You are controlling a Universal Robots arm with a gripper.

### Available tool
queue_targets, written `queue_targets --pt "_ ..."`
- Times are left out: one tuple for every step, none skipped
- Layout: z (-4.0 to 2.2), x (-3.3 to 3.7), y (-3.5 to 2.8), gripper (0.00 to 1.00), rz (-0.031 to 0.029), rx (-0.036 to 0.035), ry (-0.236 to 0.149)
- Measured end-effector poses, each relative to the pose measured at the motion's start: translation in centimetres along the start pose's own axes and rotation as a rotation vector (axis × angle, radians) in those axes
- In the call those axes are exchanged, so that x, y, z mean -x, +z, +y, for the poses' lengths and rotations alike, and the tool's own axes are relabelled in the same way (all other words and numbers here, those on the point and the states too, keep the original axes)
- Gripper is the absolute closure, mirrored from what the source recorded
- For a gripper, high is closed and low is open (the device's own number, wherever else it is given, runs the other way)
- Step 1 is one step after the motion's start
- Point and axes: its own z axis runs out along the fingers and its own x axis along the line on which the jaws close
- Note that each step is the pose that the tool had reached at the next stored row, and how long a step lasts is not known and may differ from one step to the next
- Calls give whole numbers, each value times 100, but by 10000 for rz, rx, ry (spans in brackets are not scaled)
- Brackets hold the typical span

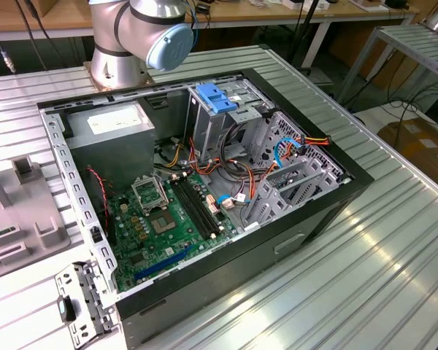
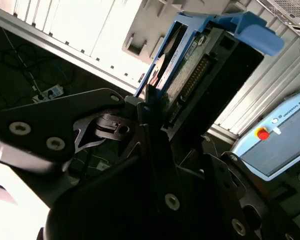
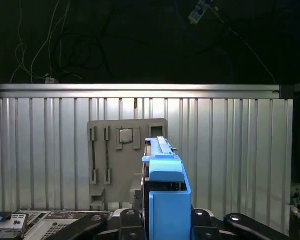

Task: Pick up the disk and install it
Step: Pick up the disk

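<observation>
Gripper (image 2: 149, 107) jaws clamp tight on the disk (image 2: 205, 62), held between them. Beyond the jaws lie a ribbed metal table (image 3: 230, 150), a grey fixture plate (image 3: 110, 170) and dark, cable-strewn floor (image 3: 90, 40). The open computer case (image 1: 292, 251) holds a motherboard (image 1: 157, 222).

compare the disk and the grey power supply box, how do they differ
Pose: the disk is clamped in the claw, off the table; the power supply box sits inside the computer case. Look: the disk is dark with blue plastic rails; the box is grey with a white sticker. Shape: the disk is a flat slab; the box is a deep block. Both are rectangular.
</observation>
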Motion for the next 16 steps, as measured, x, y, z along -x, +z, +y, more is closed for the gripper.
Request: queue_targets --pt "-1 -27 5 64 85 -2 -2" --pt "-2 -32 7 64 84 -4 -1" --pt "-3 -37 8 64 85 -3 -1" --pt "-4 -43 10 64 85 -2 -1" --pt "-4 -48 12 64 85 -1 -1" --pt "-5 -54 14 64 85 -1 -1" --pt "-6 -59 16 64 85 -1 0" --pt "-8 -68 19 64 85 0 -1" --pt "-11 -75 22 64 85 0 -1" --pt "-13 -81 25 64 85 -1 -1" --pt "-16 -85 28 64 85 -2 -1" --pt "-19 -90 30 64 85 -2 0" --pt "-23 -96 33 64 85 -3 0" --pt "-32 -107 37 64 85 -2 0" --pt "-39 -115 40 64 85 -2 -1" --pt "-51 -126 43 64 85 -1 -1"
